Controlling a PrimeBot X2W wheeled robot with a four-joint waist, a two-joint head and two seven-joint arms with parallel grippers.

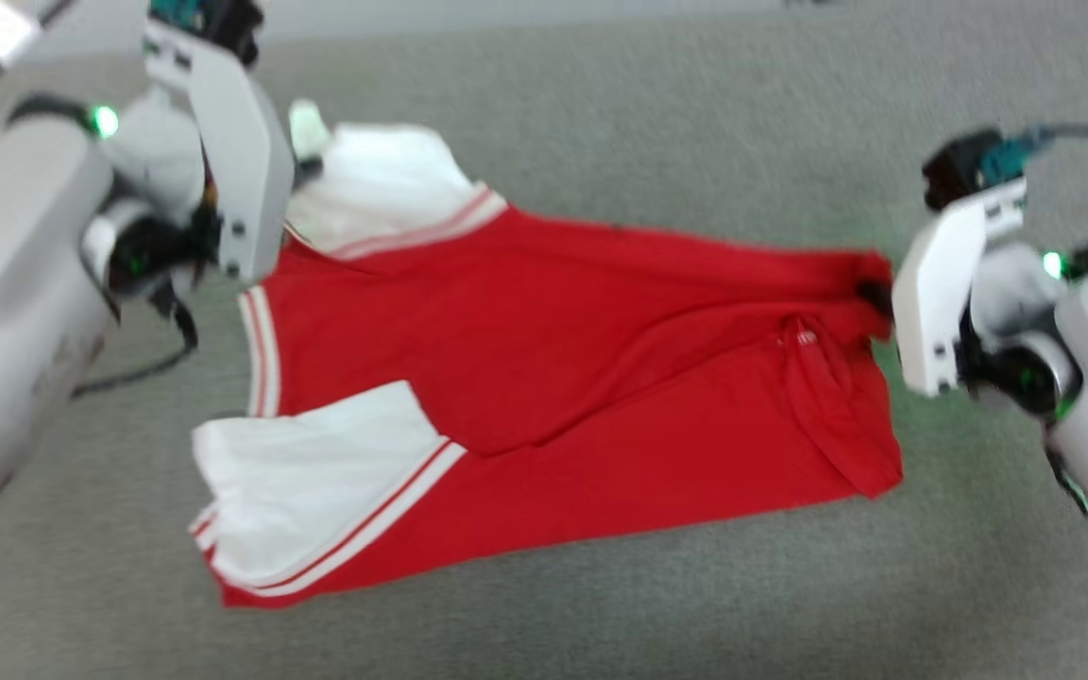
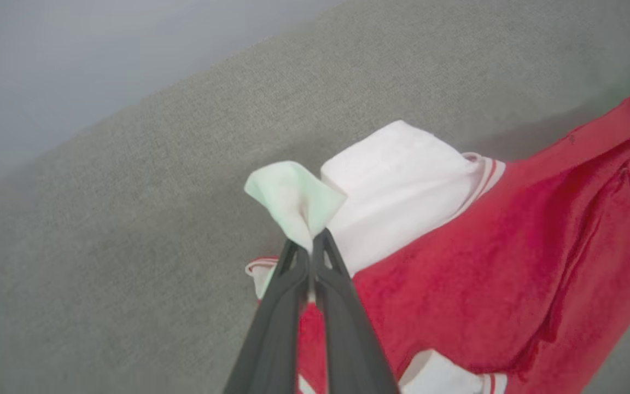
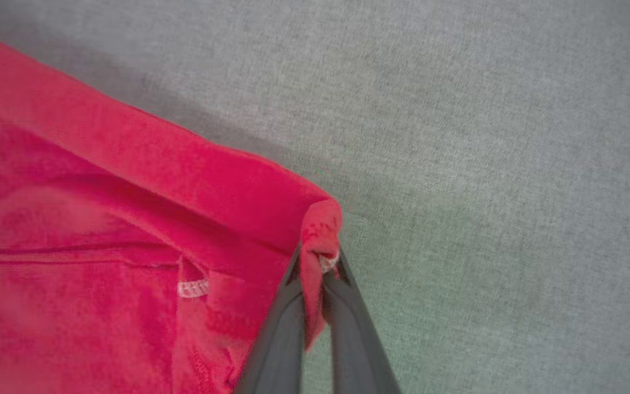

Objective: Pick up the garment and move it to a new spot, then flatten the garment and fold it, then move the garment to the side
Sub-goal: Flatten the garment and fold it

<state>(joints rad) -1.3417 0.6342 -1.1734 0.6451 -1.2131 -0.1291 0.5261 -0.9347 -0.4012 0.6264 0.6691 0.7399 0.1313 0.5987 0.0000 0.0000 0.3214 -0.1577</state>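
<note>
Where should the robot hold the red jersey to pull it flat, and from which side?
Probably where it is held: the garment lies stretched left to right, so its two far ends suit. The left gripper is shut on the far white sleeve's tip from the left; the right gripper pinches the red hem corner from the right.

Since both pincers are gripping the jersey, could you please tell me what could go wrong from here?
The left pincer pinches just a small sleeve tip, which could slip free under tension. The right pincer holds a bunched corner of the jersey, whose body is creased and folded over, so wrinkles may persist when flattened.
</note>
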